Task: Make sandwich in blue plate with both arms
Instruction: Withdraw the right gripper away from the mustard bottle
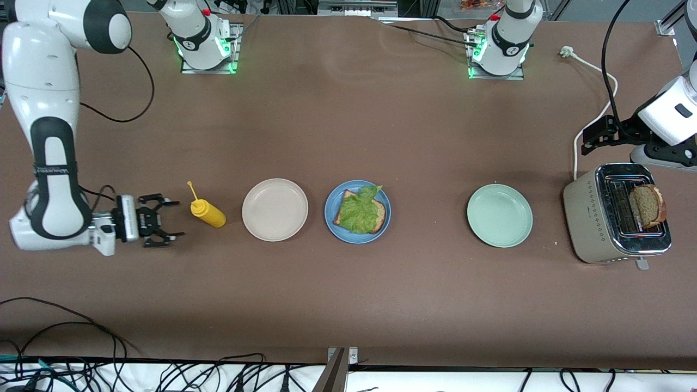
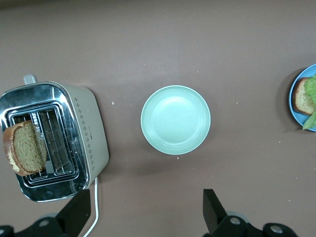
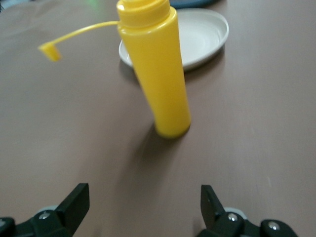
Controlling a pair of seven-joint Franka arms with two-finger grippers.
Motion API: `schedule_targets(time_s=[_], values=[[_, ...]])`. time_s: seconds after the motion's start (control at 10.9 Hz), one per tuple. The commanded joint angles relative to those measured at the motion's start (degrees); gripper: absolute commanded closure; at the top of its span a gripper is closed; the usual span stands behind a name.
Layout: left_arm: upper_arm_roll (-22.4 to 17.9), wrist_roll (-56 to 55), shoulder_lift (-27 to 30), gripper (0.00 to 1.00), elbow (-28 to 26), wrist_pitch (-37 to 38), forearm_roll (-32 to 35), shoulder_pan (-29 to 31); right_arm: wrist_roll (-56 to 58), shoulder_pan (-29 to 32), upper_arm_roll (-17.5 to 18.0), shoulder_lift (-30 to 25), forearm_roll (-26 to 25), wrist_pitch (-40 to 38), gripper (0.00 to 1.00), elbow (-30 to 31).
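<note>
Blue plate holds bread, lettuce; toaster holds slice

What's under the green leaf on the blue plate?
A slice of brown bread lies under the lettuce leaf on the blue plate. Only the bread's edges and corners show; the leaf covers its middle, so whether anything is spread there cannot be seen.

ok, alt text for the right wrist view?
An upright yellow squeeze bottle, cap flipped open on its strap, stands on the brown table ahead of the right gripper, whose fingers are open and empty. The beige plate sits beside the bottle.
</note>
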State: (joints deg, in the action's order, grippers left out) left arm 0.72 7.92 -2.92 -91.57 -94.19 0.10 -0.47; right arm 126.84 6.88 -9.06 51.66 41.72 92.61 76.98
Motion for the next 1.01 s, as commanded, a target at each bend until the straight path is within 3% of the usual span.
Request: schedule_targets(time_s=[0.0, 0.37, 0.73, 0.92], values=[[0.1, 0.0, -0.5, 0.0, 1.3, 0.5, 1.3, -0.1, -19.0, -0.6, -0.4, -9.5, -11.4, -2.0, 0.0, 1.0], [0.1, -0.1, -0.5, 0.0, 1.3, 0.5, 1.2, 0.0, -49.1, -4.3, -0.3, -21.5, -22.7, -2.4, 0.0, 4.3], [0.1, 0.0, -0.5, 0.0, 1.3, 0.5, 1.2, -0.1, -83.4, -7.5, 0.0, -34.8, -26.2, -2.4, 0.0, 12.9], [0.1, -0.1, -0.5, 0.0, 1.3, 0.5, 1.2, -0.1, -99.2, -8.6, 3.5, -40.7, -32.6, -2.7, 0.0, 14.1]])
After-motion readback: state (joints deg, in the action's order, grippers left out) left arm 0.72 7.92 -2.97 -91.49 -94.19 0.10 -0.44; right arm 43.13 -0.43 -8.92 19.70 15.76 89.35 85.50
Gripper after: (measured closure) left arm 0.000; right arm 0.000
